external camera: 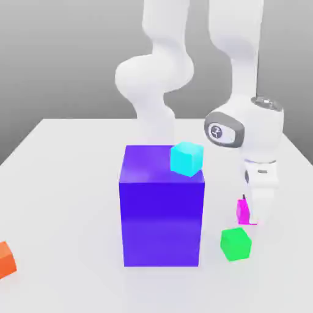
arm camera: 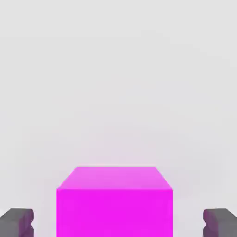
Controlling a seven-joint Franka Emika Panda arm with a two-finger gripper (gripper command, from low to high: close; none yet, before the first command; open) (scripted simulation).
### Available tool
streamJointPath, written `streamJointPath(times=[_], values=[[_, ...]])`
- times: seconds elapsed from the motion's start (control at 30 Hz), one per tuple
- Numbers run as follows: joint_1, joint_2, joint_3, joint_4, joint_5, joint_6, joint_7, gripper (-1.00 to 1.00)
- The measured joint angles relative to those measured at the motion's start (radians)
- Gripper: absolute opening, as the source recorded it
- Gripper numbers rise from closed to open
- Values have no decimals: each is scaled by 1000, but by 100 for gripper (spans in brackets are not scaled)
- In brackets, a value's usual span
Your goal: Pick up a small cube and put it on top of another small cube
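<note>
The small magenta-pink cube (external camera: 243, 211) rests on the white table, to the exterior view's right of the purple-blue block. My gripper (external camera: 251, 215) has come down over it and hides part of it. In the hand view the magenta cube (arm camera: 114, 199) sits between the two dark fingertips (arm camera: 16, 222), with a gap on each side, so my gripper (arm camera: 118, 223) is open around the cube without touching it. A small green cube (external camera: 236, 243) lies just in front of the magenta one.
A tall purple-blue block (external camera: 161, 214) stands mid-table with a cyan cube (external camera: 186, 158) on its top right edge. An orange cube (external camera: 5, 259) lies at the exterior view's left edge. The white table (external camera: 67, 183) spreads around them.
</note>
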Motion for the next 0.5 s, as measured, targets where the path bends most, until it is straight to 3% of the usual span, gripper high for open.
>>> streamJointPath(times=[0.17,0.37,0.5], values=[[9,9,-10,2,-4,6,4,-100],[-52,-180,79,-32,96,-149,-72,-100],[-51,-289,58,-40,126,-249,-147,-100]])
